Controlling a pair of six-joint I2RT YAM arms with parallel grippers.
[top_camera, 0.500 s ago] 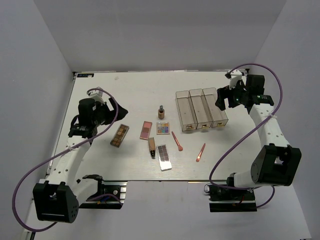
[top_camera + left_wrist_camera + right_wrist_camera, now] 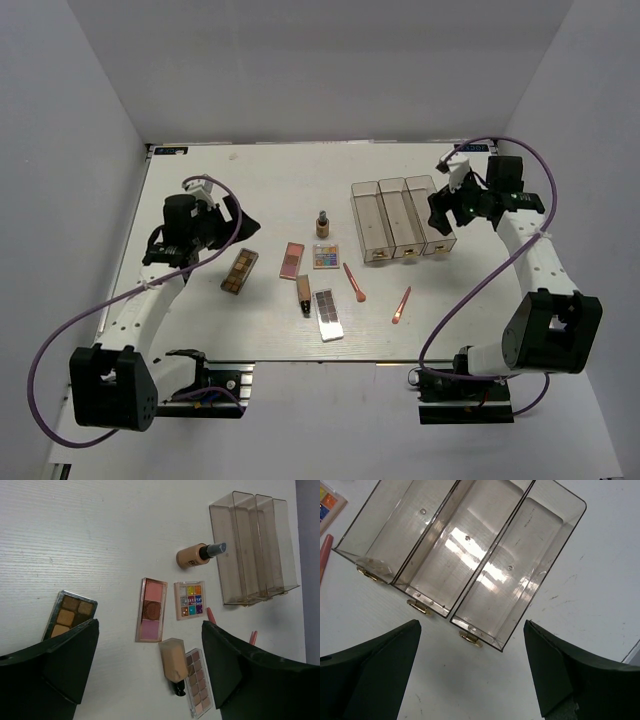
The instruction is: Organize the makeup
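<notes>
The makeup lies mid-table: a brown palette [image 2: 240, 271], pink palette [image 2: 291, 259], multicoloured palette [image 2: 326, 256], dark grey palette [image 2: 328, 314], tan bottle [image 2: 322, 224], tan tube [image 2: 303, 293] and two pink brushes [image 2: 354, 282] [image 2: 401, 304]. My left gripper [image 2: 226, 222] hangs open above the table, left of the palettes. Its wrist view shows the pink palette [image 2: 151, 610] and tube [image 2: 174, 664] between the spread fingers [image 2: 65, 665], far below. My right gripper [image 2: 445, 210] stands open over the clear box [image 2: 402, 218], holding nothing.
The clear three-compartment box [image 2: 465, 545] has nothing in it, and its brass latches face the near edge. White walls close in the table on the left, the right and at the back. Purple cables loop beside both arms.
The right gripper has shifted a little towards the near edge, over the box's right compartment. The left arm has shifted slightly. The makeup has not moved.
</notes>
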